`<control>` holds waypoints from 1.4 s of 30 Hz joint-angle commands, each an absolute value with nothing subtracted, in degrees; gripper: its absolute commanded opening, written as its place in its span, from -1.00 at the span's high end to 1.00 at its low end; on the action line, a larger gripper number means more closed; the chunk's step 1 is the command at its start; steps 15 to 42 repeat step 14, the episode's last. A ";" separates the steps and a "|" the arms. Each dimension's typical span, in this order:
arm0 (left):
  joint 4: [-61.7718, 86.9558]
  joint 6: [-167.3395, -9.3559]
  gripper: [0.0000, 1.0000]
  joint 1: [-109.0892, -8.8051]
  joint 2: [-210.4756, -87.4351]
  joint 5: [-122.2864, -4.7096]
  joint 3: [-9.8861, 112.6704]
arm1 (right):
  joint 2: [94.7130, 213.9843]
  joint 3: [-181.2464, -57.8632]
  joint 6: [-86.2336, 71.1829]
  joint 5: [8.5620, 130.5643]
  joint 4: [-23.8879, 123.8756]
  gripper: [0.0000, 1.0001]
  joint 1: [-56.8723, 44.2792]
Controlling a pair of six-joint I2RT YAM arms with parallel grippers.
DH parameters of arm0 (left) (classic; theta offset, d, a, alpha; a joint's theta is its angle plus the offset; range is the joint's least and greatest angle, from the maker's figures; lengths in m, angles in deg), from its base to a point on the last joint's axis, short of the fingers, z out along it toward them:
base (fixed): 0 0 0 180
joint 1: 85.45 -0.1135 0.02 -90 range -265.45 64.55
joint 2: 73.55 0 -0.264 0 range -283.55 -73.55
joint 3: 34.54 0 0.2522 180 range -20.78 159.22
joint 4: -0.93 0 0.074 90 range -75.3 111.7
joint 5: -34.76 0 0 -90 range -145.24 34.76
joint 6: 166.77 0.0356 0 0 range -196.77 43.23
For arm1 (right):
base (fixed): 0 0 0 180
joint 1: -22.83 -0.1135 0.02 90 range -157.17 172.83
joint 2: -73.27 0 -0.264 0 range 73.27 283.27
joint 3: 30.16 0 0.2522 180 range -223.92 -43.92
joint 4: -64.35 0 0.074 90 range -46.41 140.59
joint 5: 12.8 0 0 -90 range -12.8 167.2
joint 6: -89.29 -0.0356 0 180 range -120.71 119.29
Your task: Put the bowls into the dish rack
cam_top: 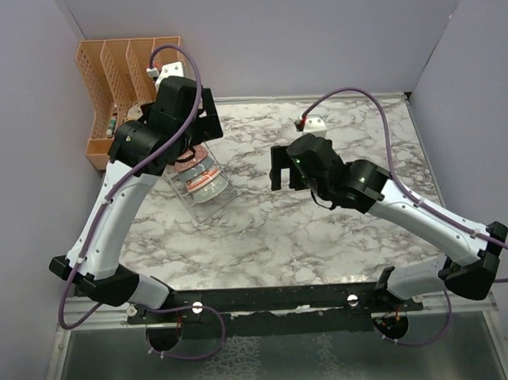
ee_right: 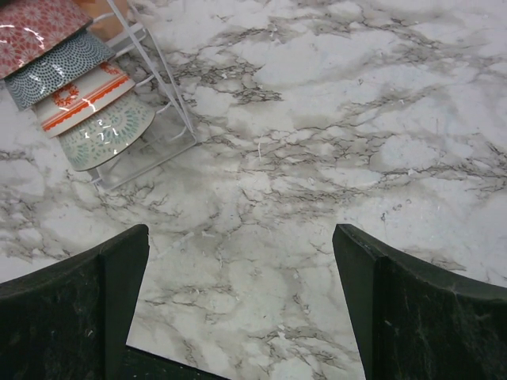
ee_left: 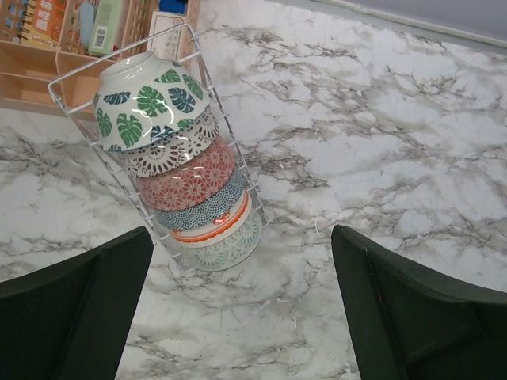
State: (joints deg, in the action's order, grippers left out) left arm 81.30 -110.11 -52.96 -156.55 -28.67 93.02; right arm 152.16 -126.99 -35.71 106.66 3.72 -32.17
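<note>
The wire dish rack [ee_left: 73, 73] lies on the marble table and holds several bowls in a row on edge. The row runs from the green leaf bowl [ee_left: 150, 107] through the white bowl with dark lattice [ee_left: 176, 149], a red patterned one [ee_left: 188, 179], a blue dotted one [ee_left: 202, 207] and the red-rimmed bowl [ee_left: 215, 227] to the pale green bowl [ee_left: 230, 247]. My left gripper [ee_left: 242, 317] is open and empty above the rack's back end. My right gripper [ee_right: 238, 309] is open and empty over bare marble, right of the rack [ee_right: 158, 119].
An orange slotted organizer [cam_top: 120, 69] with small items stands at the back left, just behind the rack [cam_top: 202, 185]. Grey walls close in the table on three sides.
</note>
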 commanded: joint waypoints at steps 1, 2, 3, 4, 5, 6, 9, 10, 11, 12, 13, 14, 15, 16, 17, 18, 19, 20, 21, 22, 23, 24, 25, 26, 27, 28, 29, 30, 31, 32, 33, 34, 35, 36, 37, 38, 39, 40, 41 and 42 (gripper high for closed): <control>77.57 -112.58 -0.98 -52.71 -153.24 -24.41 90.01 | 147.00 -125.17 -33.75 109.64 3.13 -0.99 -31.92; 77.42 -112.94 -0.98 -52.75 -152.90 -24.13 89.16 | 146.86 -125.10 -33.89 109.53 3.13 -0.99 -31.88; 77.41 -113.19 -0.98 -52.74 -152.53 -23.86 88.40 | 146.88 -125.05 -34.04 109.35 3.17 -0.99 -31.90; 77.54 -113.42 -0.98 -52.72 -152.29 -23.54 87.84 | 147.04 -124.97 -34.29 108.96 3.18 -0.99 -31.85; 77.55 -113.46 -0.98 -52.75 -152.04 -23.31 87.25 | 147.28 -125.09 -34.67 108.63 3.08 -0.99 -31.84; 77.35 -113.19 -0.98 -52.71 -151.79 -23.25 86.74 | 147.54 -125.18 -35.10 108.25 2.99 -0.99 -31.84; 76.28 -111.52 -0.98 -52.72 -151.15 -23.19 85.88 | 148.05 -125.20 -36.37 107.43 2.85 -0.99 -31.78; 75.70 -110.73 -0.98 -52.75 -151.13 -23.55 85.84 | 148.14 -125.07 -36.61 107.22 2.81 -0.99 -31.83; 75.04 -109.64 -0.98 -52.74 -151.14 -24.11 85.81 | 148.11 -125.03 -36.75 107.18 2.71 -0.99 -31.84; 74.59 -108.84 -0.98 -52.73 -151.14 -24.48 85.83 | 148.12 -124.96 -36.87 107.22 2.58 -0.99 -31.84; 74.27 -108.63 -0.98 -52.75 -151.11 -24.53 85.91 | 148.07 -124.97 -36.99 107.40 2.49 -0.99 -31.84; 73.87 -108.37 -0.98 -52.71 -151.04 -24.64 85.85 | 148.06 -125.12 -37.05 107.66 2.39 -0.99 -31.84; 73.87 -108.37 -0.98 -52.71 -151.04 -24.64 85.85 | 148.06 -125.12 -37.05 107.66 2.39 -0.99 -31.84; 73.87 -108.37 -0.98 -52.71 -151.04 -24.64 85.85 | 148.06 -125.12 -37.05 107.66 2.39 -0.99 -31.84; 73.87 -108.37 -0.98 -52.71 -151.04 -24.64 85.85 | 148.06 -125.12 -37.05 107.66 2.39 -0.99 -31.84; 73.87 -108.37 -0.98 -52.71 -151.04 -24.64 85.85 | 148.06 -125.12 -37.05 107.66 2.39 -0.99 -31.84; 73.87 -108.37 -0.98 -52.71 -151.04 -24.64 85.85 | 148.06 -125.12 -37.05 107.66 2.39 -0.99 -31.84; 73.87 -108.37 -0.98 -52.71 -151.04 -24.64 85.85 | 148.06 -125.12 -37.05 107.66 2.39 -0.99 -31.84; 73.87 -108.37 -0.98 -52.71 -151.04 -24.64 85.85 | 148.06 -125.12 -37.05 107.66 2.39 -0.99 -31.84; 73.87 -108.37 -0.98 -52.71 -151.04 -24.64 85.85 | 148.06 -125.12 -37.05 107.66 2.39 -0.99 -31.84; 73.87 -108.37 -0.98 -52.71 -151.04 -24.64 85.85 | 148.06 -125.12 -37.05 107.66 2.39 -0.99 -31.84; 73.87 -108.37 -0.98 -52.71 -151.04 -24.64 85.85 | 148.06 -125.12 -37.05 107.66 2.39 -0.99 -31.84; 73.87 -108.37 -0.98 -52.71 -151.04 -24.64 85.85 | 148.06 -125.12 -37.05 107.66 2.39 -0.99 -31.84; 73.87 -108.37 -0.98 -52.71 -151.04 -24.64 85.85 | 148.06 -125.12 -37.05 107.66 2.39 -0.99 -31.84; 73.87 -108.37 -0.98 -52.71 -151.04 -24.64 85.85 | 148.06 -125.12 -37.05 107.66 2.39 -0.99 -31.84; 73.87 -108.37 -0.98 -52.71 -151.04 -24.64 85.85 | 148.06 -125.12 -37.05 107.66 2.39 -0.99 -31.84; 73.87 -108.37 -0.98 -52.71 -151.04 -24.64 85.85 | 148.06 -125.12 -37.05 107.66 2.39 -0.99 -31.84; 73.87 -108.37 -0.98 -52.71 -151.04 -24.64 85.85 | 148.06 -125.12 -37.05 107.66 2.39 -0.99 -31.84; 73.87 -108.37 -0.98 -52.71 -151.04 -24.64 85.85 | 148.06 -125.12 -37.05 107.66 2.39 -0.99 -31.84; 73.87 -108.37 -0.98 -52.71 -151.04 -24.64 85.85 | 148.06 -125.12 -37.05 107.66 2.39 -0.99 -31.84; 73.87 -108.37 -0.98 -52.71 -151.04 -24.64 85.85 | 148.06 -125.12 -37.05 107.66 2.39 -0.99 -31.84; 73.87 -108.37 -0.98 -52.71 -151.04 -24.64 85.85 | 148.06 -125.12 -37.05 107.66 2.39 -0.99 -31.84; 73.87 -108.37 -0.98 -52.71 -151.04 -24.64 85.85 | 148.06 -125.12 -37.05 107.66 2.39 -0.99 -31.84; 73.87 -108.37 -0.98 -52.71 -151.04 -24.64 85.85 | 148.06 -125.12 -37.05 107.66 2.39 -0.99 -31.84; 73.87 -108.37 -0.98 -52.71 -151.04 -24.64 85.85 | 148.06 -125.12 -37.05 107.66 2.39 -0.99 -31.84; 73.87 -108.37 -0.98 -52.71 -151.04 -24.64 85.85 | 148.06 -125.12 -37.05 107.66 2.39 -0.99 -31.84; 73.87 -108.37 -0.98 -52.71 -151.04 -24.64 85.85 | 148.06 -125.12 -37.05 107.66 2.39 -0.99 -31.84; 73.87 -108.37 -0.98 -52.71 -151.04 -24.64 85.85 | 148.06 -125.12 -37.05 107.66 2.39 -0.99 -31.84; 73.87 -108.37 -0.98 -52.71 -151.04 -24.64 85.85 | 148.06 -125.12 -37.05 107.66 2.39 -0.99 -31.84; 73.87 -108.37 -0.98 -52.71 -151.04 -24.64 85.85 | 148.06 -125.12 -37.05 107.66 2.39 -0.99 -31.84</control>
